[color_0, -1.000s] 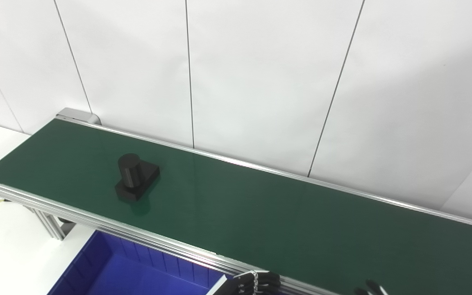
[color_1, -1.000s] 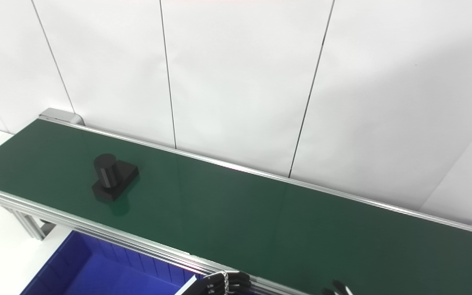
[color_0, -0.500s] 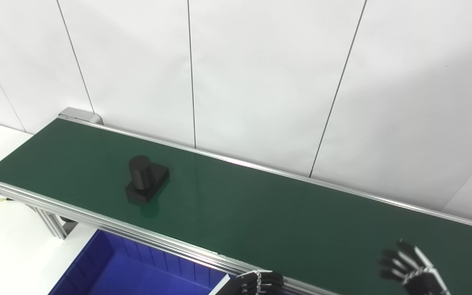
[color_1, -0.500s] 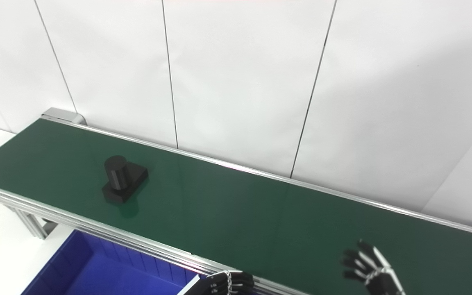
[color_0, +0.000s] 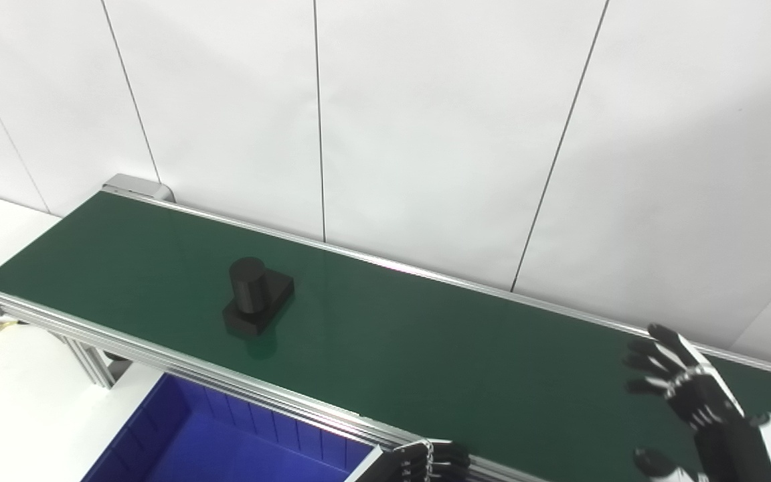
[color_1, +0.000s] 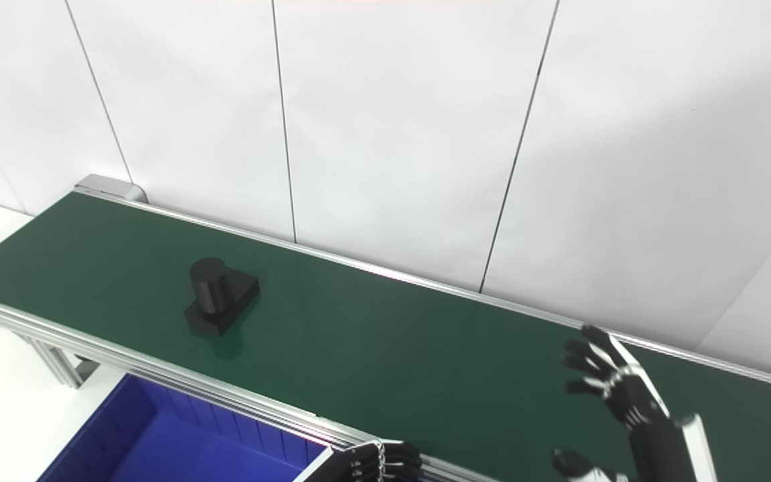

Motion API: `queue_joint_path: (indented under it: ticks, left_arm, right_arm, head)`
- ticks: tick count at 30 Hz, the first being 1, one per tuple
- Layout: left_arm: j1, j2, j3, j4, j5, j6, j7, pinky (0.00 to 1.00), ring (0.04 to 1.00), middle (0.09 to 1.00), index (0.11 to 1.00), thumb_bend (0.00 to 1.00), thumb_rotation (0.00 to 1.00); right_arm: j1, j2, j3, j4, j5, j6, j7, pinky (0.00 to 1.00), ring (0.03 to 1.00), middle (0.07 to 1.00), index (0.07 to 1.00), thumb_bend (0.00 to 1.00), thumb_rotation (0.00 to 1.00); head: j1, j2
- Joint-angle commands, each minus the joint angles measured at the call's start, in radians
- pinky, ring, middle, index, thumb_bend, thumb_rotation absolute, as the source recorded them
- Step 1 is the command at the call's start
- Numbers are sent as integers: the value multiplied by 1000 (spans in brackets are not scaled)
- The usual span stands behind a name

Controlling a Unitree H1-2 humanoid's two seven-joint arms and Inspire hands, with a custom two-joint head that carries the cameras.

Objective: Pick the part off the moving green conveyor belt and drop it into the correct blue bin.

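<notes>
1. Black part point(color_0: 257, 304) sits on the green belt point(color_0: 425, 348), towards its left end.
2. Right robot hand point(color_0: 693, 395) hovers far right, fingers spread, empty.
3. Left robot hand point(color_0: 429, 462) is barely visible beside the blue bin point(color_0: 178, 435); its state is unclear.

One black part point(color_0: 257, 299), one green conveyor belt point(color_0: 425, 348), one blue bin point(color_0: 158, 442) in view, two robot hands, left hand point(color_0: 429, 460) and right hand point(color_0: 693, 395)

White panel wall point(color_0: 439, 120) w/ thin dark seams point(color_0: 319, 120).
</notes>
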Motion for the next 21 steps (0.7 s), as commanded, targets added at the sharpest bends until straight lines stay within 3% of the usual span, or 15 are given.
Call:
queue_joint_path:
  ticks: [1,8,21]
  left_arm:
    - [-19,-8,-3,-12,2,-37,10,710,748,776,753,1000,156]
    - [-22,-3,-3,-9,0,-42,5,707,750,778,757,1000,153]
    - [-22,6,1,-6,-11,-44,0,715,756,782,758,1000,169]
  right_arm:
    - [-42,0,7,-9,-26,28,12,676,784,823,889,768,654]
    - [-109,19,34,4,-82,96,8,699,788,813,877,772,649]
    - [-229,54,96,99,-148,135,28,728,812,855,888,716,524]
  head:
    - [-2,2]
    - [-12,3]
    - [-36,5]
